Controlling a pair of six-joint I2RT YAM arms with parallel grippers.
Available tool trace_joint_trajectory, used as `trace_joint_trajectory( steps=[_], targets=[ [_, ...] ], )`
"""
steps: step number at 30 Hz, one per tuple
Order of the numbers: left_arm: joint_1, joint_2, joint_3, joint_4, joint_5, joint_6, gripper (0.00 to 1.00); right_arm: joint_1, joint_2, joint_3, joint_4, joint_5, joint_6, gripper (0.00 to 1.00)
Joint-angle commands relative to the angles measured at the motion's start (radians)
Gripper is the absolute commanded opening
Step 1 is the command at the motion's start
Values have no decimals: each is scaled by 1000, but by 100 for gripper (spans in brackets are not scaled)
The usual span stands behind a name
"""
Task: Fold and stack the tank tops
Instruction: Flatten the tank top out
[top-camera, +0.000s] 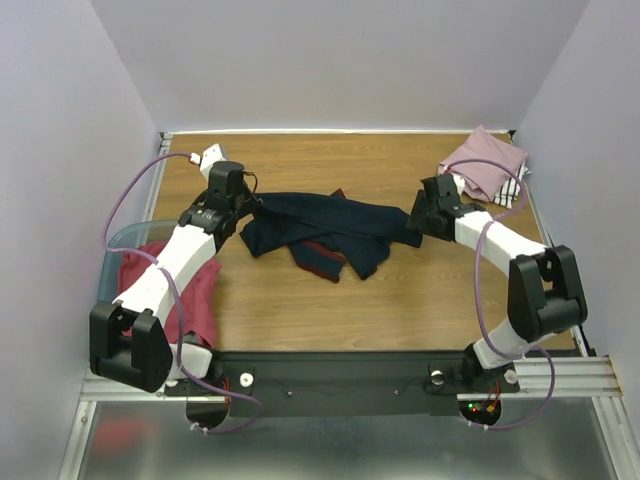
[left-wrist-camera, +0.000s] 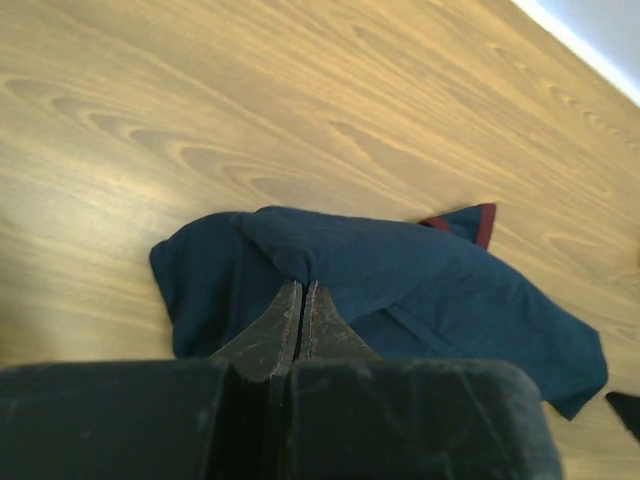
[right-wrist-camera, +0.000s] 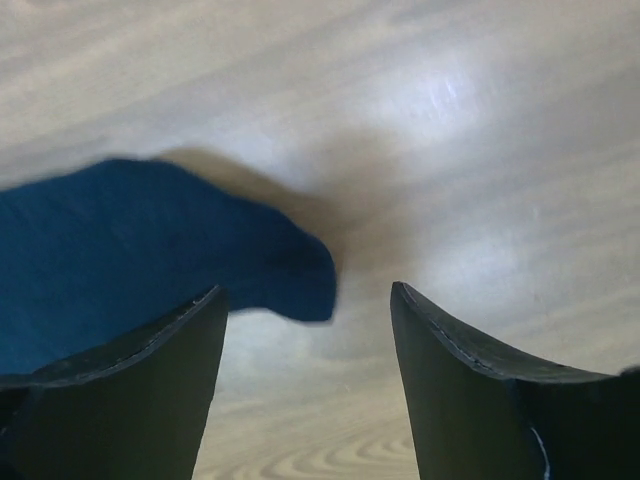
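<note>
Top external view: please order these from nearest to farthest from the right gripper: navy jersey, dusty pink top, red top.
1. Navy cloth jersey, table middle, right beside the right gripper.
2. Dusty pink folded cloth top, far right corner.
3. Red cloth top, near left edge.

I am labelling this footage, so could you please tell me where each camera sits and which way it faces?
Top external: above and behind the arms, looking down on the table; both show.
Left wrist: on that arm, facing the navy tank top pinched in the shut left tool.
Right wrist: on that arm, facing down at the table; the open right tool shows.
Shared: all see the navy tank top.
</note>
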Motion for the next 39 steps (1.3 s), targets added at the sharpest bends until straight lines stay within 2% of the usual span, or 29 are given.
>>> trace_joint_trajectory(
  steps=[1, 5, 9, 16, 29, 39],
  targets=[
    [18, -36, -3, 82, 35, 11, 0, -9, -115, -117, 109, 10, 63, 70],
    [27, -36, -17, 94, 53, 11, 0, -10, -131, -203, 155, 21, 68, 55],
    [28, -37, -27, 105, 64, 8, 0, -16, -122, -237, 228, -25, 55, 61],
    [35, -40, -26, 103, 70, 16, 0, -44, -48, -207, 283, -58, 40, 61],
    [38, -37, -26, 105, 81, 18, 0, -49, 38, -181, 314, -136, 68, 51],
    [38, -24, -32, 114, 90, 8, 0, -47, 55, -176, 345, -216, 89, 49]
  ],
)
